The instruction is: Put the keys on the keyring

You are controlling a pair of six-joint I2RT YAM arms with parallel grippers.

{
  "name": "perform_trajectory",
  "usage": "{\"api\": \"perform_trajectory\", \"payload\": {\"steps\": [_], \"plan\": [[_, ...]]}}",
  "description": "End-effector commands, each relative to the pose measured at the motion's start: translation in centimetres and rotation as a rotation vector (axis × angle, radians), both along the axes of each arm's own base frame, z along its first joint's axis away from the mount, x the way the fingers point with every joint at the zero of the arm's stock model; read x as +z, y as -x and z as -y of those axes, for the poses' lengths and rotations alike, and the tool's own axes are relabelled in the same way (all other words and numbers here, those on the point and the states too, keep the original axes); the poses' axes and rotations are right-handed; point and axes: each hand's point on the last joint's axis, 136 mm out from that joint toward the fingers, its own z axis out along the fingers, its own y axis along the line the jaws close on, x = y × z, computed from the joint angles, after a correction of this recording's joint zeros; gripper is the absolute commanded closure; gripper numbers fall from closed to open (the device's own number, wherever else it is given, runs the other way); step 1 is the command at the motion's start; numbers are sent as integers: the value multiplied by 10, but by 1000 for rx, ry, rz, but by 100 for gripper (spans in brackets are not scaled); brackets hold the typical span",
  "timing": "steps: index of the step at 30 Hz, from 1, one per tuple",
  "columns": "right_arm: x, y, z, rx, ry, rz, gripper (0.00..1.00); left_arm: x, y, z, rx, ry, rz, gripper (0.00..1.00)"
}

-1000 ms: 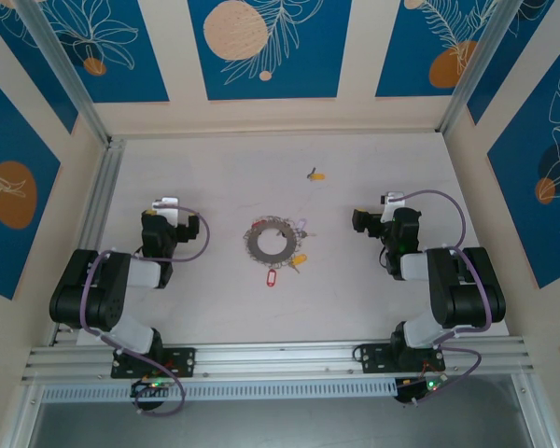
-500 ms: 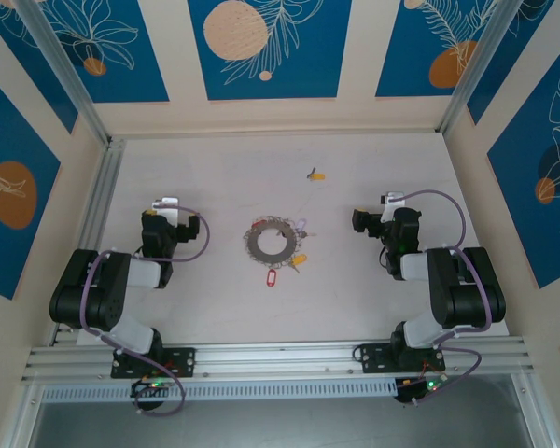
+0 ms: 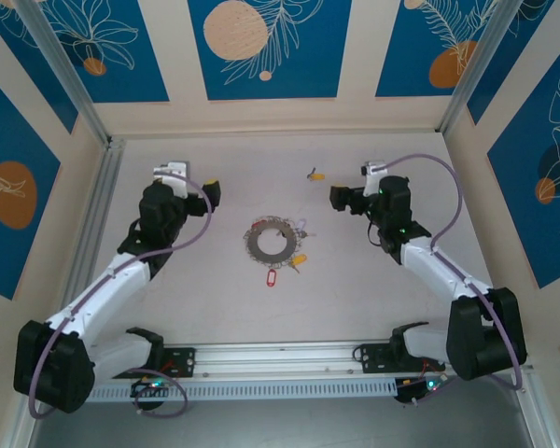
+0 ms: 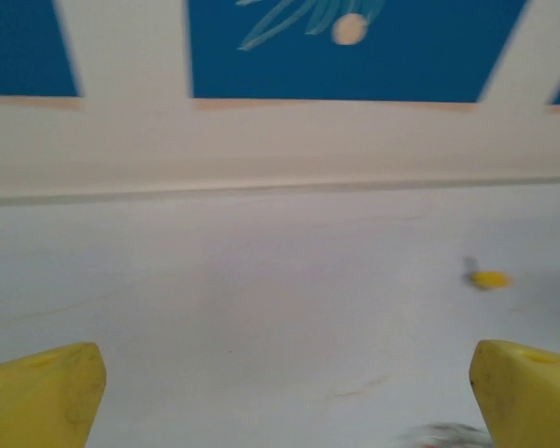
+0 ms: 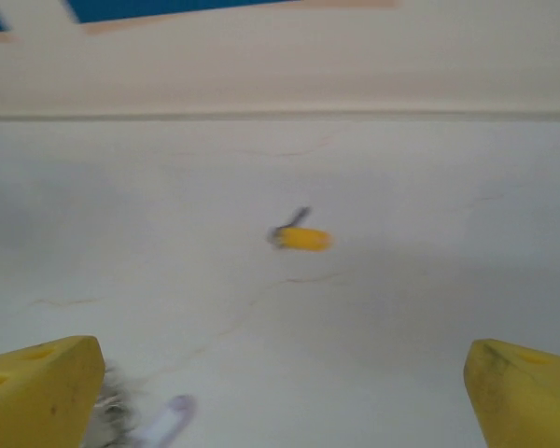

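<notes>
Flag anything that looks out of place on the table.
One yellow-tagged key lies alone toward the far edge of the table, well apart from the keyring. The red-tagged key and a second yellow-tagged key sit close beside the ring. Nothing looks spilled or damaged.

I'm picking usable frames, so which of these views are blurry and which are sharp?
Top external: sharp and evenly lit, the keyring crisp. Left wrist: smeared, the wall pattern soft. Right wrist: smeared too, the yellow-tagged key fuzzy-edged.
</notes>
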Motion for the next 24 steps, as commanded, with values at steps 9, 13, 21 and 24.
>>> {"api": "perform_trajectory", "payload": {"steps": [9,13,21,24], "plan": [[-58,104,-109,529,-210,-387,1,-117,17,73,-329,70,-594,23],[-66,110,-117,586,-254,-400,1,-139,4,99,-397,56,-640,30],[-66,109,-125,642,-257,-411,1,-184,-17,131,-452,-3,-732,45],[-68,109,-125,647,-262,-413,1,-196,-18,134,-459,-18,-760,49]]}}
